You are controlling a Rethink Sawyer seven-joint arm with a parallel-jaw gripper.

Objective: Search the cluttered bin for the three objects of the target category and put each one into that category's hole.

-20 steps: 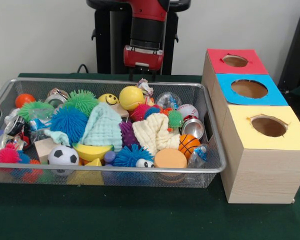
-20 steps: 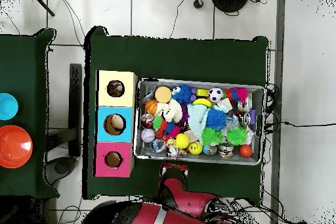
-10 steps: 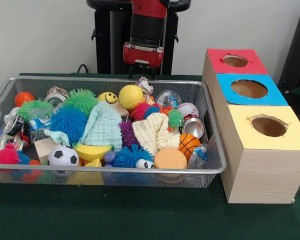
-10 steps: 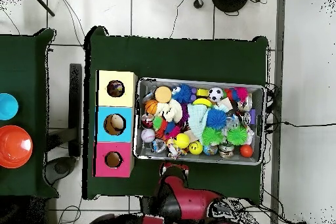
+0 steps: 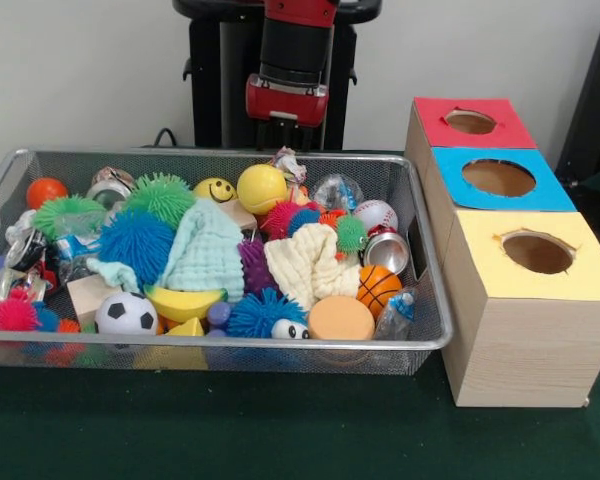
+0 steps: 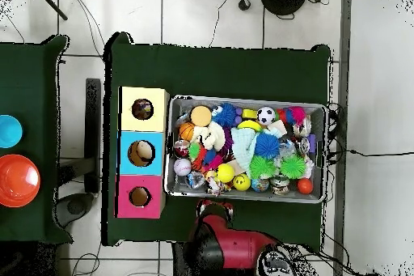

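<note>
Dark green cloth table; pale wall behind.

Silver wire-mesh bin: piled with spiky rubber balls, foam balls, folded cloths, crushed cans, wooden blocks. Target category not stated, so the three wanted objects cannot be singled out; all candidates lie in this bin.

Wooden sorting box just beside the bin: red-topped hole, blue-topped hole, yellow-topped hole.

Red and black gripper: raised behind the bin's far rim, nothing visibly held; its jaws are wide open.

Handling note: descend vertically onto an exposed, uncovered object, probably a top-layer one such as the yellow foam ball; avoid snagging cloth or mesh.
</note>
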